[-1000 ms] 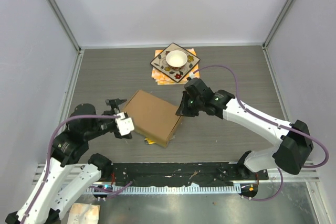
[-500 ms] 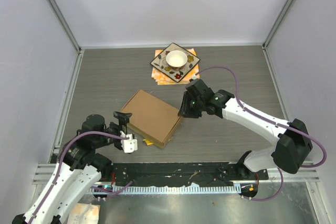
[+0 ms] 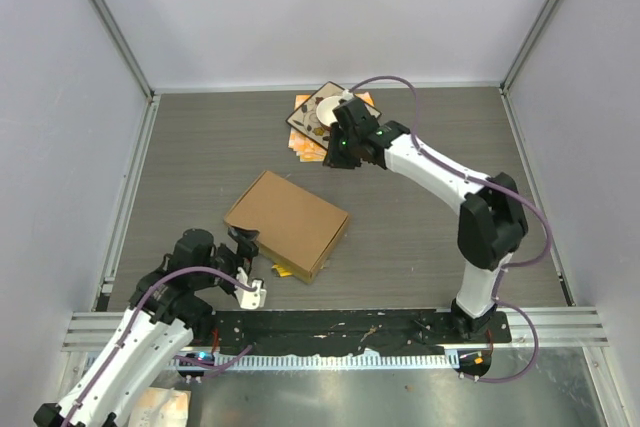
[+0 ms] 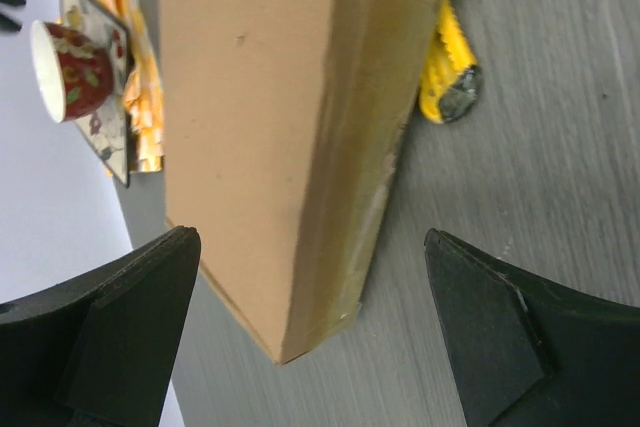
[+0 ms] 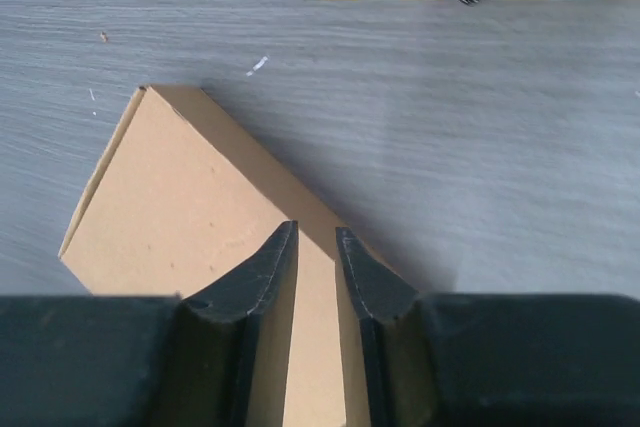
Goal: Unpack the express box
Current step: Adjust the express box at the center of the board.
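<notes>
The express box (image 3: 288, 222) is a flat, closed brown cardboard box lying mid-table, at an angle. In the left wrist view its near corner (image 4: 270, 127) points between my wide-open fingers without touching them. My left gripper (image 3: 250, 265) sits just off the box's near-left corner, empty. My right gripper (image 3: 338, 154) hovers high, over the near edge of the plate and well beyond the box. Its fingers (image 5: 265, 267) are parted by a narrow gap with nothing between them, and the box (image 5: 200, 217) lies far below.
A patterned square plate (image 3: 308, 115) with a bowl (image 4: 70, 67) rests on orange napkins (image 4: 140, 97) at the back, partly covered by the right arm. A yellow object (image 3: 283, 270) pokes out from under the box's near edge. Grey walls enclose the table on three sides.
The right gripper left the box's right edge and swung back toward the plate, its jaws parting slightly. The left arm moved down toward the table, still open.
</notes>
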Robot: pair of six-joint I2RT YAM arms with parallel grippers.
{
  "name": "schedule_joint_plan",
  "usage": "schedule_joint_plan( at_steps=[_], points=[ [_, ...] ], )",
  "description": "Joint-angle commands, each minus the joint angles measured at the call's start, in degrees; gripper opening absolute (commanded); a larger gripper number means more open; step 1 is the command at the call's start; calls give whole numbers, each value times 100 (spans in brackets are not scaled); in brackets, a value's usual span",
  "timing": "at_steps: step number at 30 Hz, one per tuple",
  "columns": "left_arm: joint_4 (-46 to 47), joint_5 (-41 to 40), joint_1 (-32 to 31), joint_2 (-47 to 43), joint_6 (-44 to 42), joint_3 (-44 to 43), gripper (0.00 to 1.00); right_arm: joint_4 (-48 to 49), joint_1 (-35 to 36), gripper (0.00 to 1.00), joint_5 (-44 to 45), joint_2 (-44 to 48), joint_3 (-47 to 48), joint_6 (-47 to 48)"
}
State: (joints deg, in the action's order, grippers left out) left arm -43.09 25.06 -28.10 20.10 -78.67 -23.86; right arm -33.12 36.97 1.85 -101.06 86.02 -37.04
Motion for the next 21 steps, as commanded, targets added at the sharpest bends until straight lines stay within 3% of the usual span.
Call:
schedule_joint_plan(
  at_steps=[1, 7, 15, 21],
  points=[
    [204, 69, 24, -76, -780, 407, 100, 464, 47, 25, -483, -721, 494, 355],
    [792, 122, 24, 143, -860, 794, 100, 719, 47, 23, -650, -1450, 969, 434],
    [3322, 271, 24, 47, -1045, 2198, 100, 913, 47, 16, -1063, -2119, 1374, 390],
    [4799, 123, 24, 828, -1080, 2605, 100, 1010, 38, 11, -1292, -2374, 1374, 425]
  ],
)
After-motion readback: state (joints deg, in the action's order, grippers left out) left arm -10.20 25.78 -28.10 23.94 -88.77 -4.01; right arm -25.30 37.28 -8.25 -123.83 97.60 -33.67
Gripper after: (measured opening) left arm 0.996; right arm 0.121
